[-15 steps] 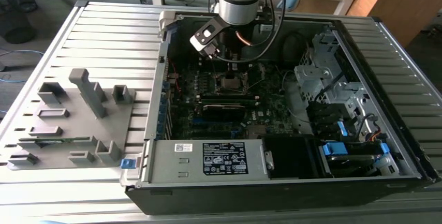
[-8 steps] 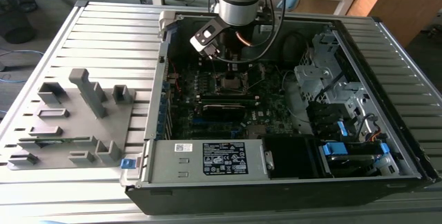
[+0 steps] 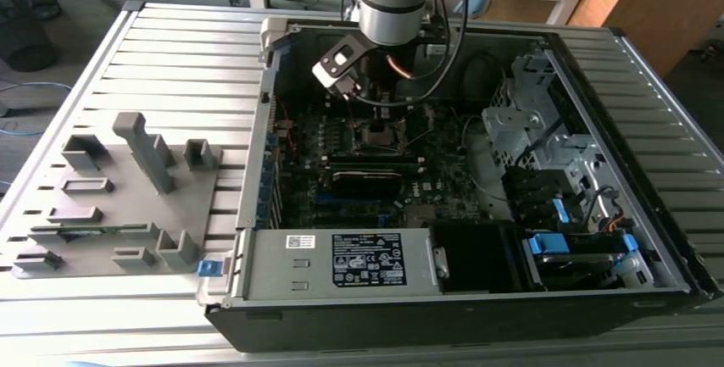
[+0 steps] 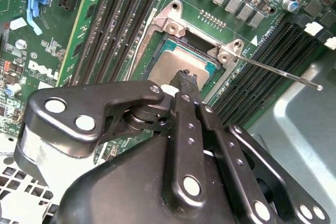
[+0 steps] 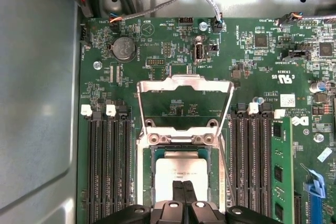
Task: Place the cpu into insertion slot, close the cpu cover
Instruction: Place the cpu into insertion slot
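The gripper [image 5: 184, 186] is clenched empty over the cpu [image 5: 181, 169]; cpu seems seated, but any skew would jam the raised cover [image 5: 185, 81].

- exterior view: high and well back, looking down into the whole computer case [image 3: 453, 325], with the insertion slot [image 3: 379, 136] inside it.
- first wrist view: close, straight above the slot.
- second wrist view: also close, slanted onto the same slot.

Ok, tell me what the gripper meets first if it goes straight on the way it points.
The cpu: the gripper points straight at its metal face, where it lies in the insertion slot with the cpu cover raised. Whether the gripper touches the face yet is unclear.
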`<state>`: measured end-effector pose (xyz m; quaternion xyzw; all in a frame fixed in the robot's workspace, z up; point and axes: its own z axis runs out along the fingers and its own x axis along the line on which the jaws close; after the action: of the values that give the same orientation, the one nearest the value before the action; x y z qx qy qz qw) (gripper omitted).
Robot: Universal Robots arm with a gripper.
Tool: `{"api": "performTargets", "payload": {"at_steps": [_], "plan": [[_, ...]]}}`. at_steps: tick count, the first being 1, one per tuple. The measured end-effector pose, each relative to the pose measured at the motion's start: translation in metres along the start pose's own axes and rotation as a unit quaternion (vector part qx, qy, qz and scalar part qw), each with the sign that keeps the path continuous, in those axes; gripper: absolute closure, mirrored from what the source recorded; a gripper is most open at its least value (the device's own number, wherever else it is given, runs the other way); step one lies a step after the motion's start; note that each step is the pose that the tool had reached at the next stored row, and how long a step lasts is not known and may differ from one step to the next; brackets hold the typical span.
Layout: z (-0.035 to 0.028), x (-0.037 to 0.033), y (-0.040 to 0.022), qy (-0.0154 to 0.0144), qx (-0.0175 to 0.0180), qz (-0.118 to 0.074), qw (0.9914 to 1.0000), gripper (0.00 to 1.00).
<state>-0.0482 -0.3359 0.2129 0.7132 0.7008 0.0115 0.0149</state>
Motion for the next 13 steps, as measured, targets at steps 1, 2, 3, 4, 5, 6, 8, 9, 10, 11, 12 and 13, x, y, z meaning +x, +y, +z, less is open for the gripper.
{"api": "performTargets", "payload": {"at_steps": [1,2,3,4,5,6,8,9,10,11,12,13], "plan": [[0.0011,0.0000,0.0000,0.0000,0.0000,0.000,1.00000,0.89],[0.0021,0.0000,-0.0001,0.0001,0.0000,0.000,1.00000,0.89],[0.0031,0.0000,-0.0001,0.0001,0.0000,0.000,1.00000,0.89],[0.0037,0.0000,0.0000,0.0001,-0.0001,0.000,1.00000,0.89],[0.0038,0.0000,0.0004,0.0000,0.0000,0.000,1.00000,0.89],[0.0039,0.0000,0.0010,0.0000,0.0000,0.000,1.00000,0.89],[0.0040,0.0000,0.0017,0.0001,-0.0001,-0.001,1.00000,0.89],[0.0040,0.0001,0.0017,0.0001,-0.0001,-0.001,1.00000,0.89],[0.0041,0.0001,0.0017,0.0001,0.0000,-0.001,1.00000,0.89],[0.0047,0.0002,0.0017,0.0003,-0.0001,-0.001,1.00000,0.89],[0.0055,0.0002,0.0017,0.0002,-0.0001,-0.001,1.00000,0.89],[0.0064,0.0001,0.0017,0.0002,-0.0001,-0.001,1.00000,0.89]]}}
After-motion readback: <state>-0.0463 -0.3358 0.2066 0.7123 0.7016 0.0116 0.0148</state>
